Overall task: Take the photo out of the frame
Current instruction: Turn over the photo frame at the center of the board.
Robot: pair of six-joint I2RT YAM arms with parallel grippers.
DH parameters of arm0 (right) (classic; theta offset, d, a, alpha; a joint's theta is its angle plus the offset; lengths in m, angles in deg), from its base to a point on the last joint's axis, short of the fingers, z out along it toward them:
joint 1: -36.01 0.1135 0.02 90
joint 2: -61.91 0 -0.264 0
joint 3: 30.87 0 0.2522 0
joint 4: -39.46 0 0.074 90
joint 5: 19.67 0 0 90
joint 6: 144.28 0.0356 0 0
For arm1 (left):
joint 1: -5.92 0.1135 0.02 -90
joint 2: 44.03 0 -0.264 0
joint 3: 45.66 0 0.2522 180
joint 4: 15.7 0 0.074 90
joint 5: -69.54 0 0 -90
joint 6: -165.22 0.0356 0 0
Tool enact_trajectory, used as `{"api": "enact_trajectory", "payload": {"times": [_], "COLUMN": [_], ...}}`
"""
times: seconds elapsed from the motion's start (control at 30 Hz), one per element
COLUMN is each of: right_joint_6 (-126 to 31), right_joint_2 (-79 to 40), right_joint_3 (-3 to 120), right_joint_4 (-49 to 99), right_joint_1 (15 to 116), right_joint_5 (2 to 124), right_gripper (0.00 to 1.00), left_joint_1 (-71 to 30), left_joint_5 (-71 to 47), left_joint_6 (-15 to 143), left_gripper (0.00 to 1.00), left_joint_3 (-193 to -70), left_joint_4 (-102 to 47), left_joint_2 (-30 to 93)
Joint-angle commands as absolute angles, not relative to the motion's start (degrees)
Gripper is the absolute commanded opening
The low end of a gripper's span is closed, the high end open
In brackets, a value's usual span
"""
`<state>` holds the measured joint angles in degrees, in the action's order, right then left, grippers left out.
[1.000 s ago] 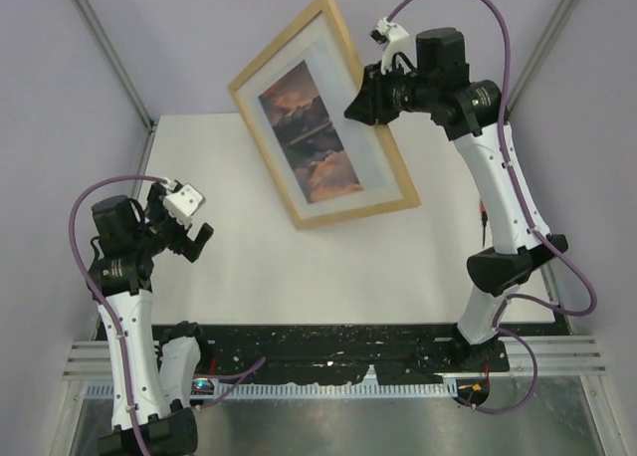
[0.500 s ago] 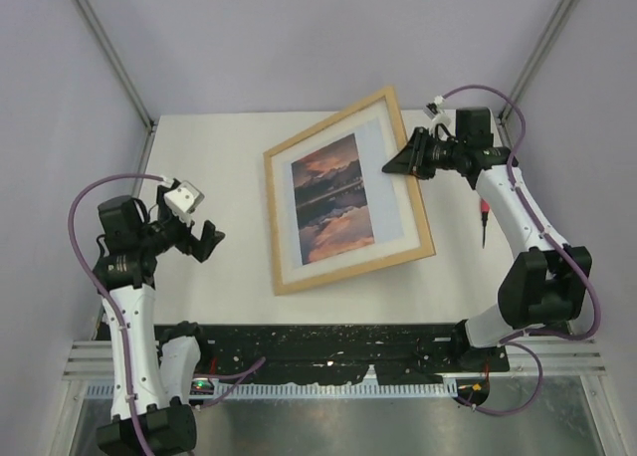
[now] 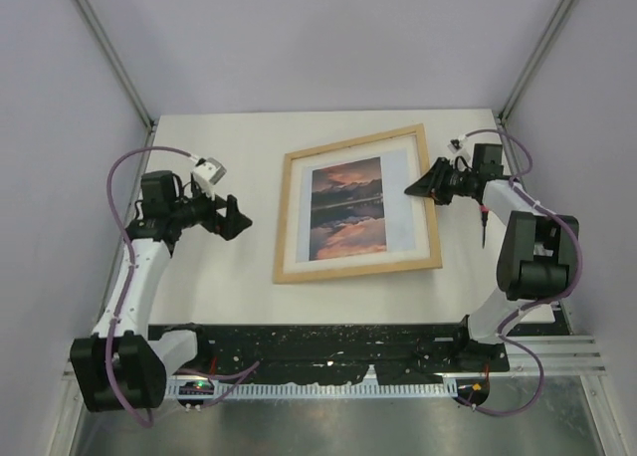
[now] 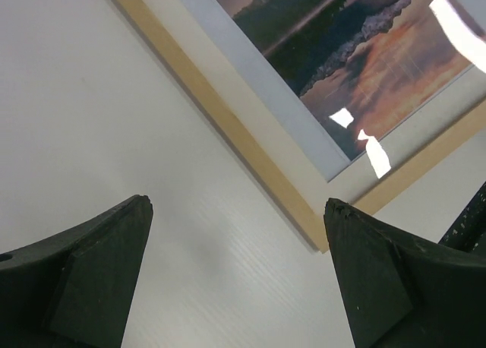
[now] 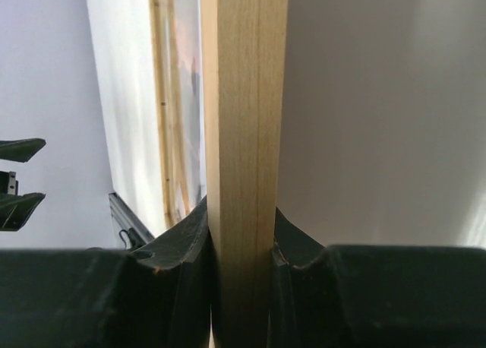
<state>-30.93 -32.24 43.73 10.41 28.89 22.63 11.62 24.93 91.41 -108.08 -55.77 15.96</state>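
Note:
The frame (image 3: 284, 222), of light wood strips, is held tilted face up over the white table (image 3: 219, 137), a little askew. The photo (image 3: 347, 209), an orange sunset over dark mountains with a pale border, sits inside it. My right gripper (image 3: 423, 187) is shut on the frame's right-hand strip near its middle. The right wrist view shows that wooden edge (image 5: 243, 97) pinched between both fingers of the right gripper (image 5: 241, 211). My left gripper (image 3: 239, 219) is open, just left of the frame and apart from it. In the left wrist view the left gripper (image 4: 237, 202) holds nothing, with the frame (image 4: 228, 128) and the photo (image 4: 357, 52) ahead.
A small red-handled screwdriver (image 3: 483, 222) lies on the table right of the frame, under my right forearm. A black rail (image 3: 338, 342) runs along the table's near edge. Pale walls close in the table's far side and both flanks.
The right arm has lowered the frame from a raised tilt at the back down toward the table, face up. The left arm has reached forward and right toward the frame's left side.

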Motion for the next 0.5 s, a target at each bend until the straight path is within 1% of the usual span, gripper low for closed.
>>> {"api": "enact_trajectory", "payload": {"times": [0.0, 0.2, 0.47], "right_joint_6": [-38.02, -40.57, -45.75], "right_joint_2": [-37.04, -44.17, -45.93], "right_joint_3": [45.99, 49.77, 51.53], "right_joint_4": [21.75, 16.13, 8.66], "right_joint_1": [27.3, 26.16, 23.09], "right_joint_5": [31.29, 35.87, 40.17], "right_gripper": [0.08, 0.08, 0.09], "left_joint_1": [6.46, 2.24, -6.37], "left_joint_5": [19.98, 15.5, 3.63], "left_joint_6": [81.48, 73.83, 74.96], "left_gripper": [1.0, 1.0, 1.0], "left_joint_3": [-109.77, -120.22, -125.6], "left_joint_4": [-43.36, -42.91, -45.02], "left_joint_2": [24.58, 41.03, 49.13]}}
